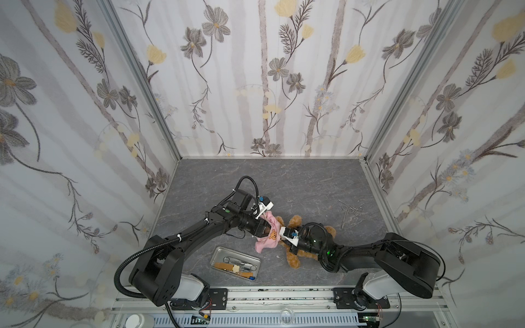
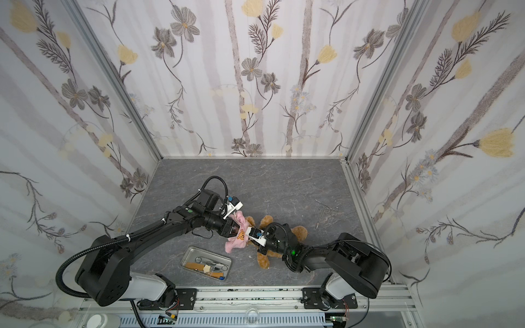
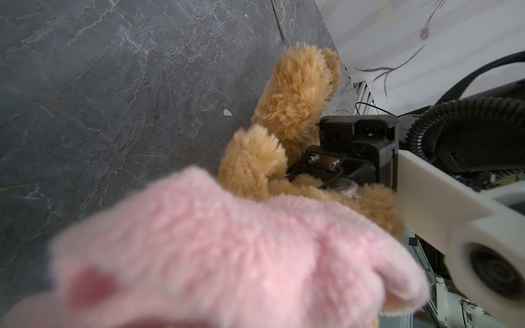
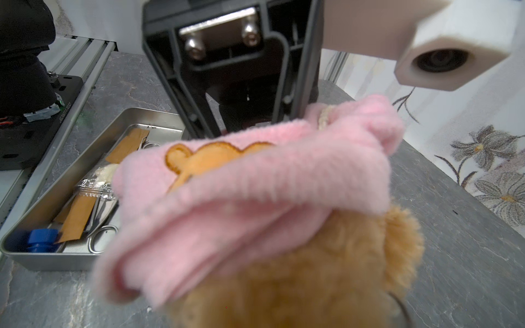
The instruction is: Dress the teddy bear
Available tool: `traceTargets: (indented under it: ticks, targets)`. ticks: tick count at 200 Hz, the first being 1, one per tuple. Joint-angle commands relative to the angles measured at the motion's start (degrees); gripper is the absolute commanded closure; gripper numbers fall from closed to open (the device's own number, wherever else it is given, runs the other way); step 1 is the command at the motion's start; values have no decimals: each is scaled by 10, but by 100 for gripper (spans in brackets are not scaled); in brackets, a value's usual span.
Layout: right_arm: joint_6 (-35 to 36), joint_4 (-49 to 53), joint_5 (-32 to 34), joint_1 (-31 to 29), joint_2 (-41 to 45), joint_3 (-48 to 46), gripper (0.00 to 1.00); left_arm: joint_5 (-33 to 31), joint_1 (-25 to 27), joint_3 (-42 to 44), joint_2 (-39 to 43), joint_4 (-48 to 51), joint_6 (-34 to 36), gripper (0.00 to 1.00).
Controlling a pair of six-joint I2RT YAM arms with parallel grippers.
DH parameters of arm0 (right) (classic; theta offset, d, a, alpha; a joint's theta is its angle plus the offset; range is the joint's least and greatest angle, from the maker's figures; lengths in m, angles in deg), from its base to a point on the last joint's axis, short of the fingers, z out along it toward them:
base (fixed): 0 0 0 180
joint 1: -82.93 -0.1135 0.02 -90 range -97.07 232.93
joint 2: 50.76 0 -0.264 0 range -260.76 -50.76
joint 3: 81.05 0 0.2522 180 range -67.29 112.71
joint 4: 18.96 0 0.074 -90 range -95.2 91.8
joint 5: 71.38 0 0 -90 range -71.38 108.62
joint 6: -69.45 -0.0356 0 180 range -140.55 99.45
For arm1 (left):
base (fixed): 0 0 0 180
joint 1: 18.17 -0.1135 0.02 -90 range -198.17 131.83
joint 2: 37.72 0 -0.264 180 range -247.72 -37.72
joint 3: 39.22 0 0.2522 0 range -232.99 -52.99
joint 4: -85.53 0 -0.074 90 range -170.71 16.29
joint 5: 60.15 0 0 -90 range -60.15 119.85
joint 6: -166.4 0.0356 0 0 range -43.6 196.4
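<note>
The teddy bear point(image 1: 295, 221) point(image 2: 267, 221) lies on the grey table, golden-brown and shaggy, with my right arm over its body. The bear's fur point(image 4: 312, 269) shows at the bottom of the right wrist view, and my right gripper point(image 1: 287, 244) point(image 3: 338, 181) is shut on it. A pink shirt point(image 1: 268, 241) point(image 2: 237, 242) with a bear-face print is bunched at the tip of my left gripper point(image 1: 270, 227) point(image 4: 250, 122) and drapes onto the bear's head. The shirt point(image 3: 227, 255) point(image 4: 255, 184) hides the left jaws, so their state does not show.
A metal tray point(image 1: 238, 252) point(image 2: 208, 252) point(image 4: 56, 261) holding scissors, packets and a blue cap stands just in front of the shirt. Steel forceps point(image 1: 350, 211) point(image 2: 326, 211) lie on the table at the back right. Flowered walls enclose three sides.
</note>
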State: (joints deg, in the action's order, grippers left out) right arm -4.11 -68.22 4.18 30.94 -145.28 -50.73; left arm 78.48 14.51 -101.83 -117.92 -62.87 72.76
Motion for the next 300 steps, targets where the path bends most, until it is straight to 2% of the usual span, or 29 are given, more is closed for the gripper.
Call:
traceTargets:
  ticks: [1, 29, 45, 77, 101, 111, 138, 151, 158, 176, 193, 210, 231, 254, 275, 288, 300]
  targets:
    - [-44, -186, 9, -3, -14, -8, 90, 52, 5, 8, 21, -59, -12, 66]
    - [-109, -268, 29, -4, -39, -15, 89, 69, 6, 30, 44, -105, -30, 70]
    - [-135, -302, 33, -14, -55, 0, 89, 67, 7, 34, 43, -112, -30, 65]
    - [-130, -303, 38, -33, -69, 23, 89, 68, 7, 23, 28, -114, -37, 55]
    - [-131, -298, 41, -34, -65, 31, 88, 76, 7, 23, 20, -117, -42, 55]
    - [-131, -294, 43, -34, -64, 37, 88, 80, 8, 23, 18, -118, -44, 58]
    - [-130, -290, 57, -33, -70, 47, 84, 95, 9, 21, 20, -122, -48, 74]
    - [-130, -288, 66, -28, -72, 41, 80, 96, 8, 23, 25, -123, -47, 86]
    - [-131, -286, 68, -25, -72, 36, 77, 93, 7, 23, 27, -124, -46, 100]
    - [-132, -270, 71, -15, -67, 18, 68, 60, 4, 26, 34, -129, -53, 100]
    - [-135, -245, 79, -5, -50, -12, 55, 14, -4, 30, 47, -138, -56, 100]
    - [-148, -207, 89, 3, -15, -49, 42, -29, -19, 40, 67, -157, -57, 100]
    - [-184, -124, 80, 7, 63, -88, 32, -65, -27, 51, 95, -180, -41, 100]
    - [-219, 97, 55, 8, 203, -79, 14, -92, -26, 60, 116, -197, -4, 100]
    - [-247, 296, 69, 10, 342, -41, 15, -111, -24, 76, 127, -222, 17, 100]
    - [-278, 351, 65, 11, 397, -16, 18, -115, -21, 81, 130, -234, 24, 100]
    - [-329, 371, 45, 13, 408, 16, 27, -119, -17, 86, 136, -244, 34, 100]
